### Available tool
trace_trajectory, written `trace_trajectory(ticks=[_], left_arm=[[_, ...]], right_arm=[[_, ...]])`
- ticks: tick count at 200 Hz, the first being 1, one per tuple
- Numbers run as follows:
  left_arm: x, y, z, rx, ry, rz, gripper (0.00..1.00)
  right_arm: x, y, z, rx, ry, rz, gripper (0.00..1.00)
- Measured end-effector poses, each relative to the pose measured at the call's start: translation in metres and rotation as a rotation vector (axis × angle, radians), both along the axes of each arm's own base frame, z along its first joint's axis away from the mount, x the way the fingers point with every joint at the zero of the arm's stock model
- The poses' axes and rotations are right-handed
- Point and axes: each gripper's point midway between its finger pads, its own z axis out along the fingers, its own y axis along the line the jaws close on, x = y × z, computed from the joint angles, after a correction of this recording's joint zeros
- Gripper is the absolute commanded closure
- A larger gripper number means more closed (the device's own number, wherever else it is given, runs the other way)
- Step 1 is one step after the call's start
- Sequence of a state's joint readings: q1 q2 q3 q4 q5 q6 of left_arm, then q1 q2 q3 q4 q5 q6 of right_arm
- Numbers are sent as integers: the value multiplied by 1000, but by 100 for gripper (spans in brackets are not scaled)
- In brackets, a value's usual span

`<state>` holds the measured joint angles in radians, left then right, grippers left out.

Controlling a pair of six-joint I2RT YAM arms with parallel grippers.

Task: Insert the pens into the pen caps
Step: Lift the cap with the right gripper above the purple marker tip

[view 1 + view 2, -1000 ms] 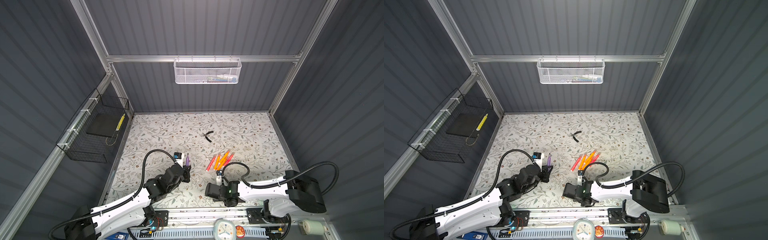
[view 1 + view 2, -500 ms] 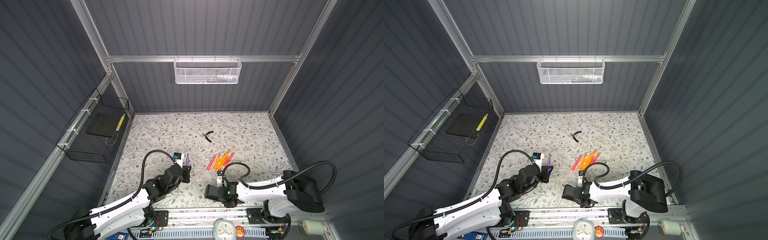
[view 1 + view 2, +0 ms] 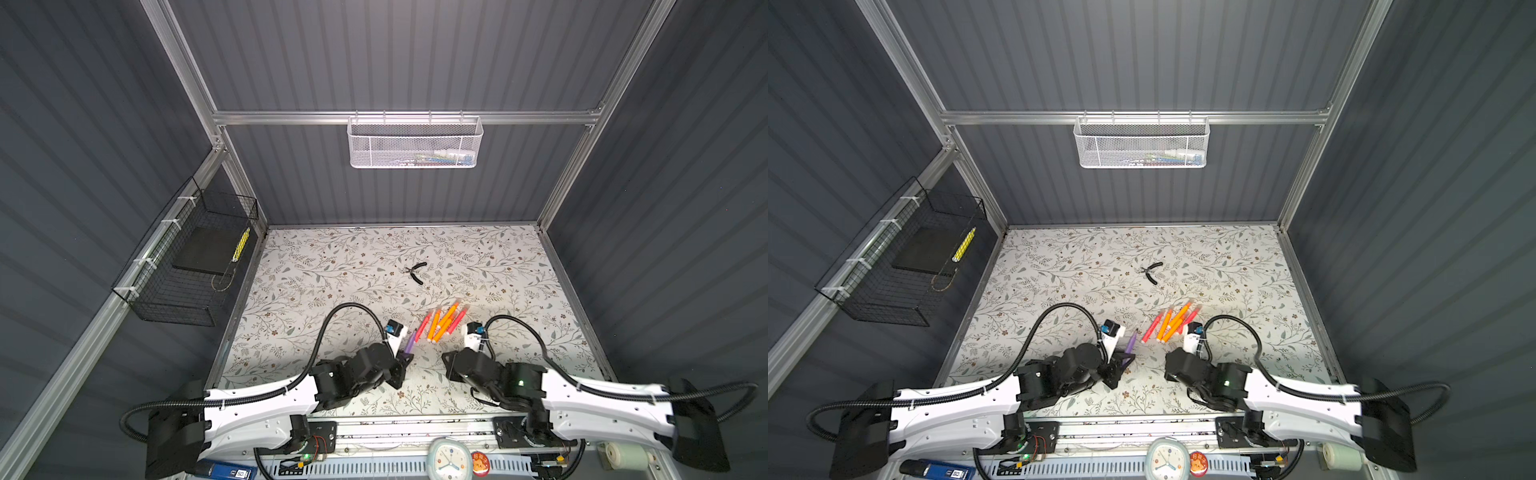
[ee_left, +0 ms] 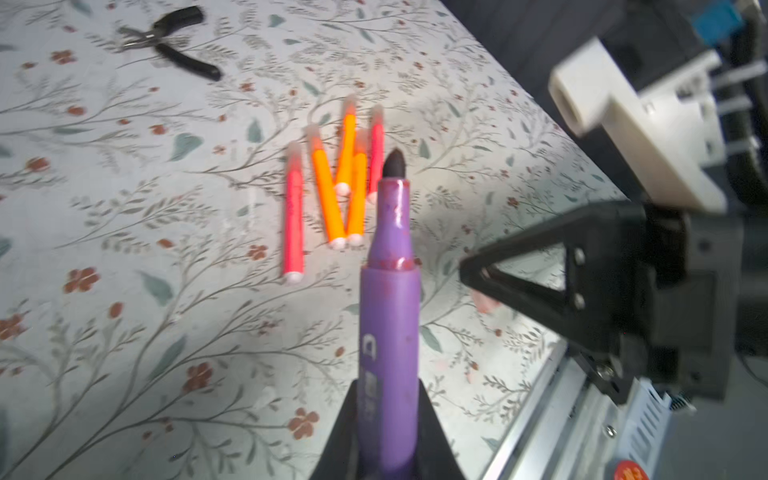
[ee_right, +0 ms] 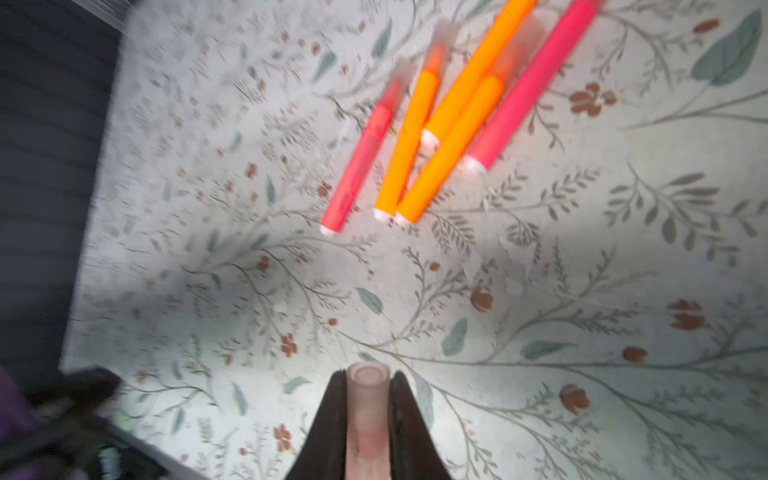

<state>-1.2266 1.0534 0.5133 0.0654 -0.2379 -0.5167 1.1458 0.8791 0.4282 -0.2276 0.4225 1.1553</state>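
My left gripper (image 3: 404,358) (image 3: 1124,358) (image 4: 388,415) is shut on the purple pen (image 3: 409,344) (image 3: 1131,342) (image 4: 390,316), whose bare dark tip points at the pile. My right gripper (image 3: 446,366) (image 3: 1168,368) (image 5: 368,399) is shut on a pale pinkish pen cap (image 5: 368,386) with its open mouth facing forward. Orange and pink-red pens (image 3: 443,322) (image 3: 1172,320) (image 4: 332,195) (image 5: 436,124) lie in a loose fan between and beyond both grippers, with blurred translucent caps over their far ends. The right gripper's black finger (image 4: 602,266) shows beside the purple pen.
Black-handled pliers (image 3: 417,272) (image 3: 1152,272) (image 4: 174,41) lie farther back on the floral mat (image 3: 332,291). A white mesh basket (image 3: 415,143) hangs on the back wall and a black wire basket (image 3: 187,266) on the left wall.
The right gripper has closed on the pen cap and moved up, away from the front edge. The left gripper has carried the purple pen toward the middle.
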Motion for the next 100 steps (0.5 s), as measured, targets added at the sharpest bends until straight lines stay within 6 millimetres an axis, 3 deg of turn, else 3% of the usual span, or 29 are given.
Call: trace_trajectory(ticks=[34,60,100], left_arm=[[-19,-27,5,-14,-50,-105,100],[-25,-40,4,-39,-56,-144,100],[-28,-53,7,-93,-50,-174,100]], right_arm=[[17,-32,43,196,-134,-83,100],[20,-45,73,288,-224,-104,100],[26,-50,93,337,-294,-125,100]])
